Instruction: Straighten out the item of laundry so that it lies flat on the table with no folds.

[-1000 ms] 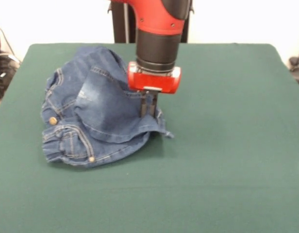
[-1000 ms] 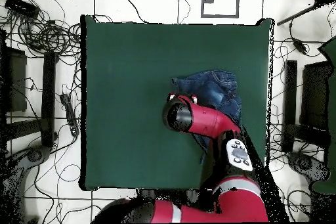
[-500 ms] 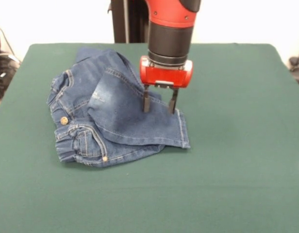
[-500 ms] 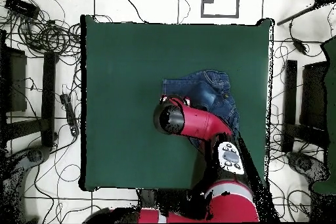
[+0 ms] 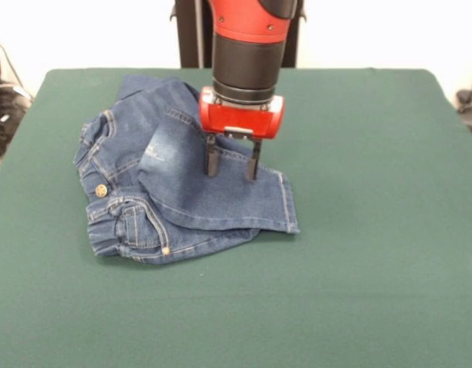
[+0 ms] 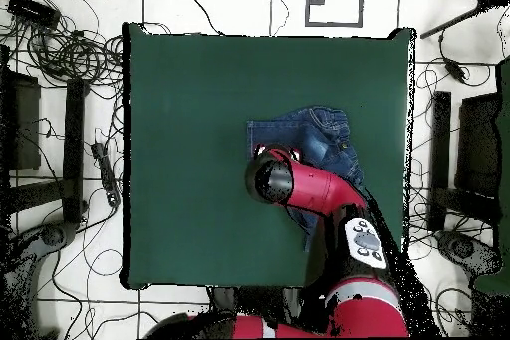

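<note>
The gripper (image 5: pixel 231 165) was seen with its fingers spread and empty, poised just above the folded-over leg of the jeans (image 5: pixel 182 188), which were bunched left of centre on the table (image 5: pixel 374 230), the leg's hem pointing right.

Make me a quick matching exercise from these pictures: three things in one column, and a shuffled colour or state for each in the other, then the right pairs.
Things:
1. jeans
2. table
3. gripper

States:
A. plain dark green top
B. open, empty, just above the denim
C. blue, rumpled, one leg folded over the waistband part

Pairs: 1-C, 2-A, 3-B
</note>
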`<action>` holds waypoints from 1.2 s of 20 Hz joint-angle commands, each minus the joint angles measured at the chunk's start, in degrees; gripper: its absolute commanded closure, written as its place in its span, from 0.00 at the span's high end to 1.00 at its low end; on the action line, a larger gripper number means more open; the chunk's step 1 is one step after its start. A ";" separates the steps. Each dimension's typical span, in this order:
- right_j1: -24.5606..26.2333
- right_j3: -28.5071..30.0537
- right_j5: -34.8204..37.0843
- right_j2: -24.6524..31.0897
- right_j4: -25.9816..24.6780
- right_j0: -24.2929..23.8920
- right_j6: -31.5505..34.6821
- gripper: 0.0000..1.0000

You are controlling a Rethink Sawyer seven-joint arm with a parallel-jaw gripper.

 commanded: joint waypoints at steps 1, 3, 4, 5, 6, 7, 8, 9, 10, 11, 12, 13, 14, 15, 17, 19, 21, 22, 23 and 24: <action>3.43 2.41 0.14 3.97 2.34 0.44 11.83 1.00; 3.83 2.04 -0.04 3.83 2.72 1.16 12.33 1.00; 3.89 2.02 -0.08 3.78 2.94 1.53 12.64 1.00; 3.78 2.06 -0.01 3.62 3.18 2.01 12.98 1.00; 3.67 2.10 0.07 3.47 3.43 2.50 13.32 1.00; 3.68 2.18 -0.03 3.41 3.68 2.96 13.71 1.00; 3.54 2.30 0.12 3.32 4.01 3.42 14.05 1.00; 3.37 2.37 0.31 3.19 4.36 3.84 14.35 1.00; 3.20 2.45 0.50 3.06 4.71 4.25 14.66 1.00; 3.02 2.62 0.65 2.91 5.05 4.72 14.97 1.00; 2.84 2.74 0.86 2.80 5.38 5.11 15.17 1.00; 2.81 2.87 0.83 2.64 5.74 5.69 15.53 1.00; 2.77 2.92 0.91 2.55 6.09 6.06 15.75 1.00; 2.73 2.86 1.03 2.40 6.40 6.41 15.88 1.00; 2.81 2.72 1.14 2.18 7.03 6.99 16.05 1.00; 3.14 2.31 1.16 1.92 7.67 7.48 15.95 1.00; 4.00 1.48 0.96 1.76 8.30 7.74 15.59 1.00; 4.59 0.94 0.79 1.72 8.59 7.81 15.38 1.00; 5.18 0.59 0.32 1.66 8.84 7.99 15.34 1.00; 5.95 0.04 -0.06 1.71 9.09 8.00 15.18 1.00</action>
